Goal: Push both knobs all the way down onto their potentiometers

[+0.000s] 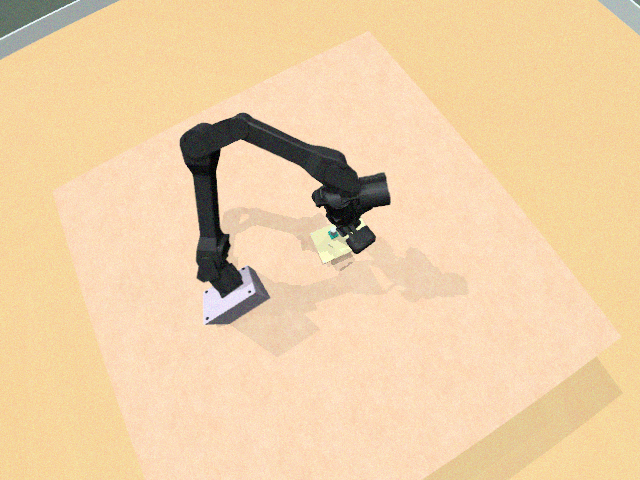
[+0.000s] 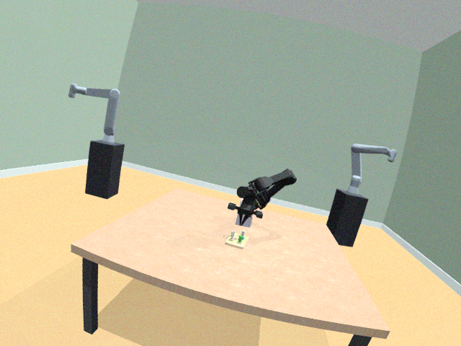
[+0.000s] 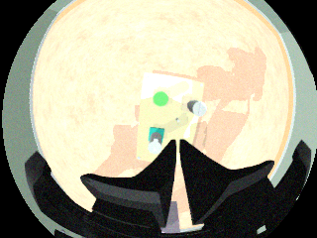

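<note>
We see the gripper (image 2: 243,223) hanging above the board (image 2: 235,243), its fingers pressed together with nothing between them. The board sits near the middle of the table (image 2: 156,238), toward the far edge, with two grey knobs and a round green part upright on it.

The gripper (image 2: 244,222) hangs closed and empty, above and just beyond the far edge of the circuit board (image 2: 237,242), with open air between its tips and the board. On the board, two grey knobs and a round green part stand upright, the only obstacles nearby.
</note>
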